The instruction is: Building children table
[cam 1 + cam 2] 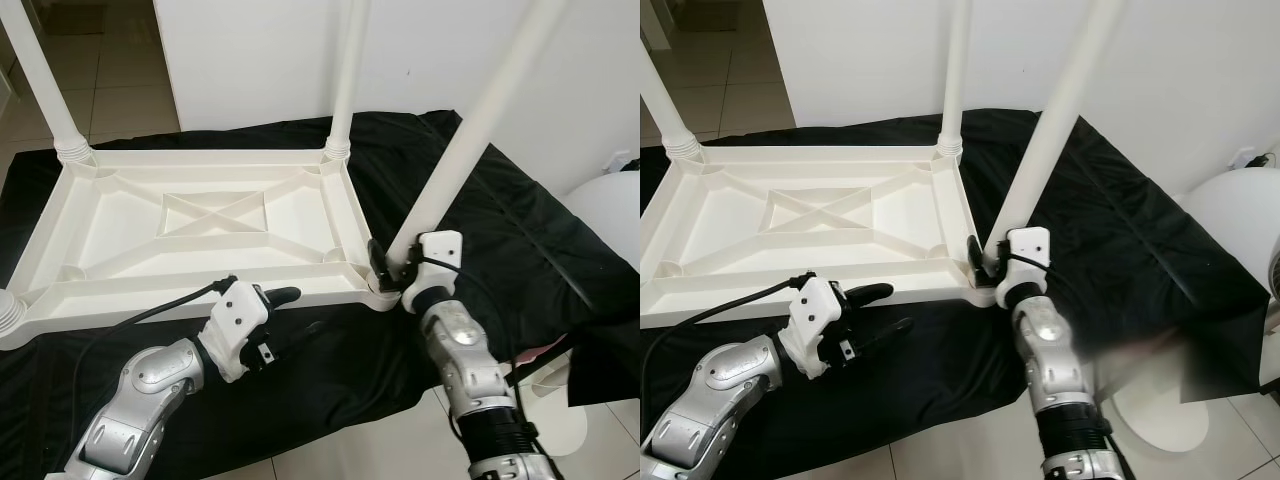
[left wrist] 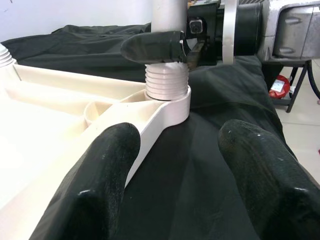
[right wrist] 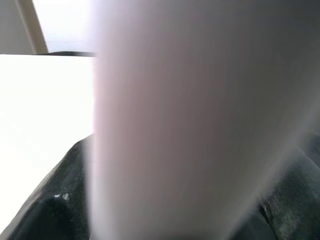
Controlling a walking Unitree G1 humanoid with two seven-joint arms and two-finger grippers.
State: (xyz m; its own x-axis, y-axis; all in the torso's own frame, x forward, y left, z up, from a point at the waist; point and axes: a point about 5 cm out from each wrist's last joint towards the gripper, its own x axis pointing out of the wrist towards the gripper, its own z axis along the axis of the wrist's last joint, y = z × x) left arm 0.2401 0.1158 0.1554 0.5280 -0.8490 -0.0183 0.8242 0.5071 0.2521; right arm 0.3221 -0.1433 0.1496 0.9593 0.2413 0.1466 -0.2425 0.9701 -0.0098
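Three white legs stand up from the upturned white tabletop (image 1: 200,225): one at the far left corner (image 1: 45,85), one at the far right corner (image 1: 345,80), and the near right leg (image 1: 470,130) leaning rightward out of its corner socket (image 2: 167,97). A fourth ribbed stub (image 1: 8,312) shows at the near left corner. Tabletop lies underside up on a black cloth (image 1: 500,230) spread over a table on the pale tiled floor (image 1: 120,85), white wall (image 1: 250,50) behind. Right gripper (image 1: 392,268) is clamped round the base of that near right leg, just above its ribbed thread. Left gripper (image 1: 268,318) sits at the tabletop's near edge, fingers (image 2: 105,175) spread apart and holding nothing, one above the rim, one over the cloth.
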